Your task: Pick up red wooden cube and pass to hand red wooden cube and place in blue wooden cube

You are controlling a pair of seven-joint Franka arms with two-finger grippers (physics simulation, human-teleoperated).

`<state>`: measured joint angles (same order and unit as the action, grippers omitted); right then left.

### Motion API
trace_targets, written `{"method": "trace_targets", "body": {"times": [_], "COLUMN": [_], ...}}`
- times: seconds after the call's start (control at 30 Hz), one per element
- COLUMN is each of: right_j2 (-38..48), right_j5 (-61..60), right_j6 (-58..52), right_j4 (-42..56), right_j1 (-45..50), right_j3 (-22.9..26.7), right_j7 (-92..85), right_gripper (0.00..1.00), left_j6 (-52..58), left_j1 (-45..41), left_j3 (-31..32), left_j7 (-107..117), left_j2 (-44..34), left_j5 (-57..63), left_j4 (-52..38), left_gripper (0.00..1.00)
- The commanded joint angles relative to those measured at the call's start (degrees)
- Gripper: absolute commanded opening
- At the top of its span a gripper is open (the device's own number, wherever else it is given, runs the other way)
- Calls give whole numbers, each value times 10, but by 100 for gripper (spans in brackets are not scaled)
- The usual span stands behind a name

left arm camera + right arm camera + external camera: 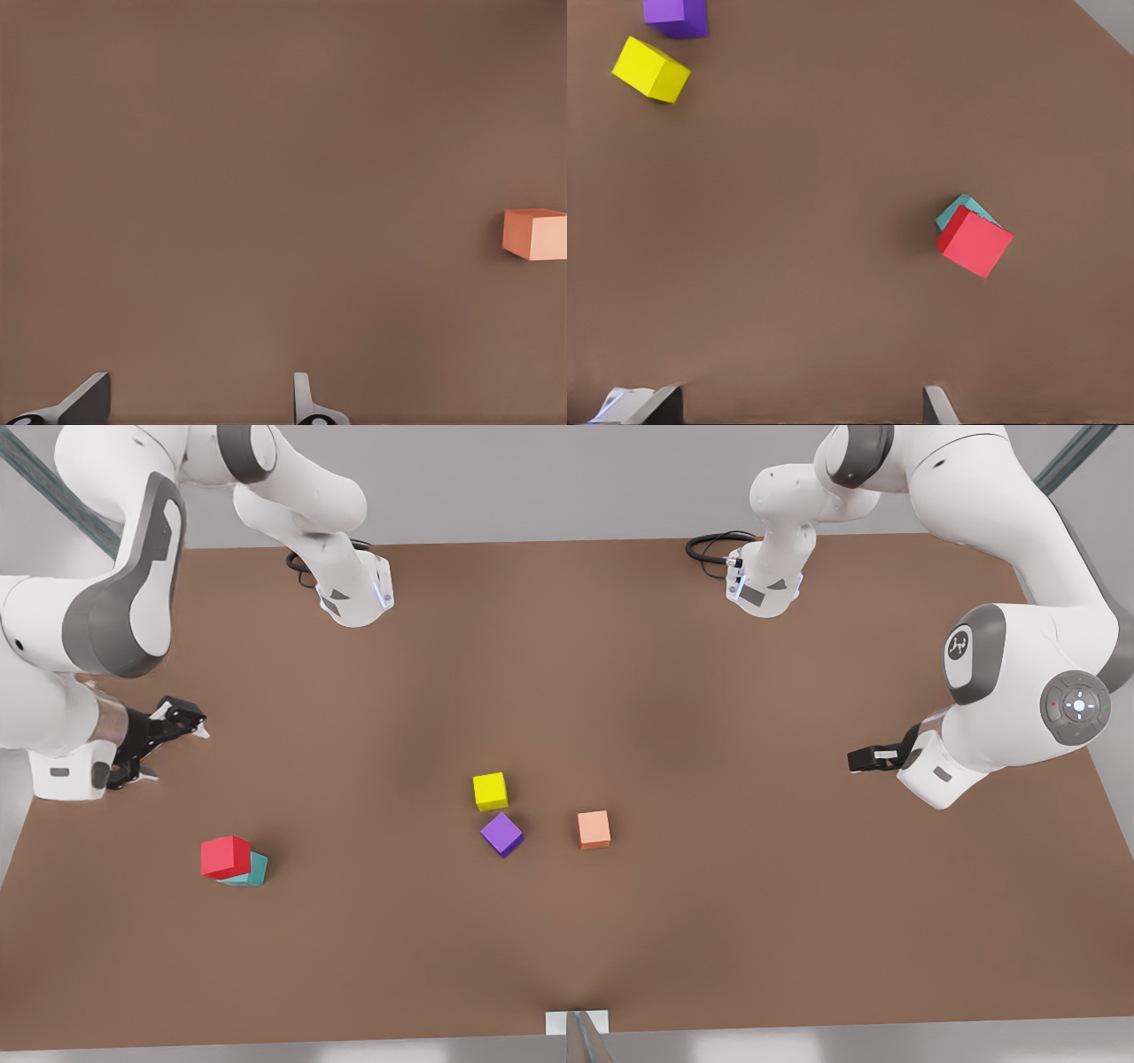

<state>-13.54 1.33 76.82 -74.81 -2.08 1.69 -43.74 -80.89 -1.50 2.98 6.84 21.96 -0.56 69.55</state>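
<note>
1. Front view: the red cube sits on top of the blue cube, stacked a little askew so that a teal edge peeks out on the side toward the front view's right. The pair stands on the brown table near the front view's left.
2. Front view: the right gripper, black with linkage fingers and white tips, hangs at the front view's left edge, up and to the left of the stack and well apart from it. Its fingers are spread and hold nothing.
3. Front view: the left gripper, narrow and black, hangs at the front view's right, well apart from all the cubes. From this angle I cannot tell how its fingers stand.
4. Front view: near the middle of the table a yellow cube stands just beside a purple cube, and an orange cube lies a little to the front view's right of them.
5. Left wrist view: two fingertips of the left gripper stand apart with bare table between them, grasping nothing. The orange cube lies on the table at a distance.
6. Right wrist view: the right gripper's fingertips are set wide with nothing between them. The red cube rests on the blue cube, which shows as a teal corner from under it. The yellow cube and the purple cube lie close together, farther off.
</note>
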Motion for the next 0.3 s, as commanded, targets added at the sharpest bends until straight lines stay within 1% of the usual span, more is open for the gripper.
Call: {"method": "trace_targets", "body": {"times": [0.0,0.1,0.27], "right_j2": [33,55,58], "right_j5": [15,15,15], "right_j6": [-26,-4,-3], "right_j4": [-44,-72,-72], "right_j1": [0,-1,-4], "right_j3": [0,0,0], "right_j7": [482,482,480], "right_gripper": [100,100,100], "left_j6": [0,0,0], "left_j1": [0,-1,-1], "left_j3": [0,0,0], "left_j7": [0,0,0], "left_j2": [-1,-1,-1], "left_j5": [0,0,0], "left_j4": [0,0,0], "left_gripper": [100,100,100]}}
